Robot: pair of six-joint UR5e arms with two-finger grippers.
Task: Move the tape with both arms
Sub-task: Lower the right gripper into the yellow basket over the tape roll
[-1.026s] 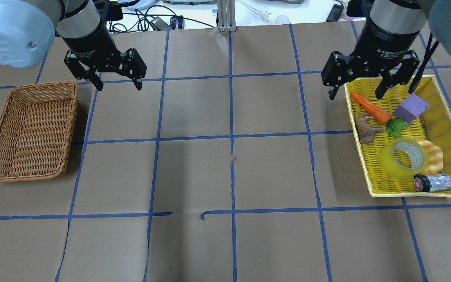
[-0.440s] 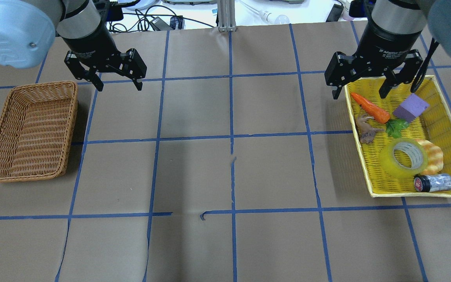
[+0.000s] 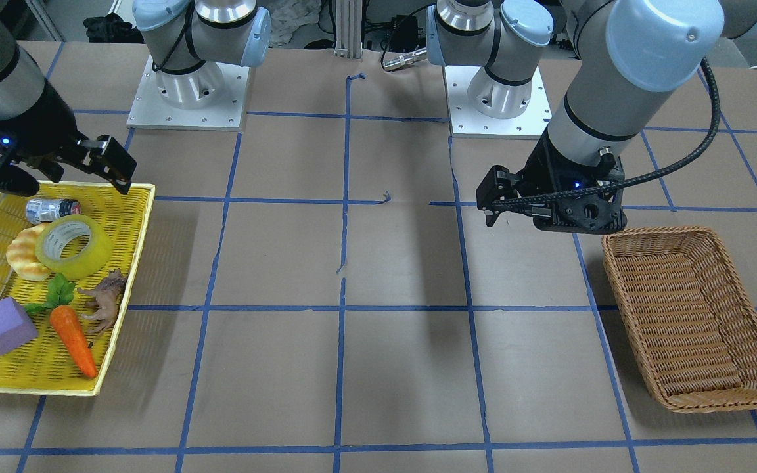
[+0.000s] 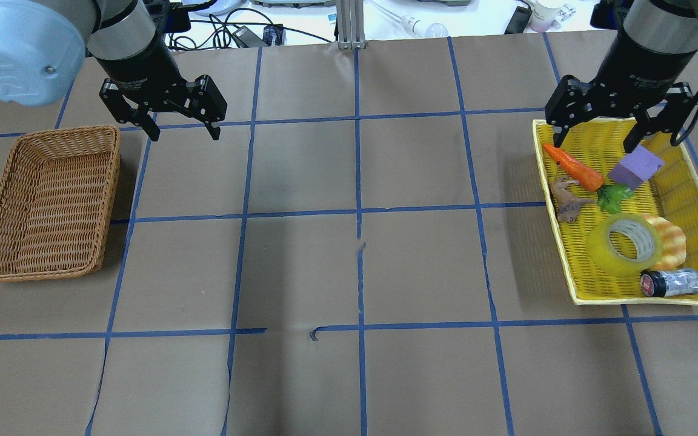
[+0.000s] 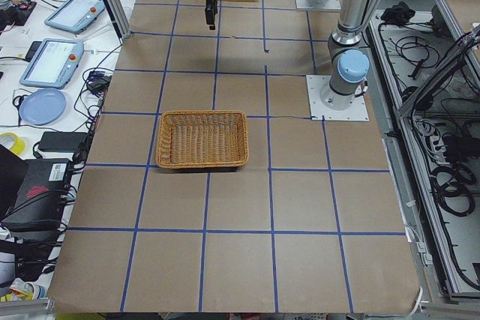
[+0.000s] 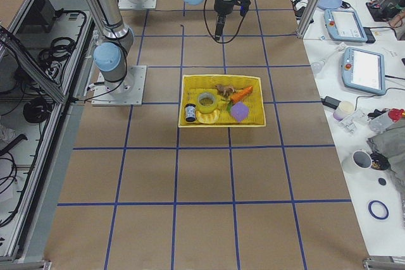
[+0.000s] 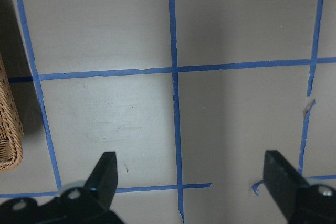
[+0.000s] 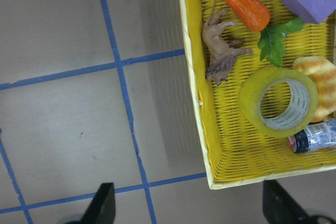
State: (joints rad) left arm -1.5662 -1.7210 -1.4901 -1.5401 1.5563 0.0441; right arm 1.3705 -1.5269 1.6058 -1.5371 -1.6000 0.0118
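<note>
My right claw (image 4: 594,142) hung wide open and empty above the yellow tray (image 4: 579,274), near the carrot (image 4: 574,167). My left claw (image 4: 184,130) hung likewise beside the wicker basket (image 4: 108,200). The tape (image 4: 601,249) lay flat in the tray, touching the toy bread (image 4: 671,240); I might pinch both.

The right gripper (image 4: 594,145) shifts toward 3 o'clock in the overhead view and now hangs over the far end of the yellow tray (image 4: 574,275).

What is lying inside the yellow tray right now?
Tape roll, carrot, purple block, toy animal, small bottle and a striped croissant toy, which the tape partly covers. The tray floor between them is visible.
</note>
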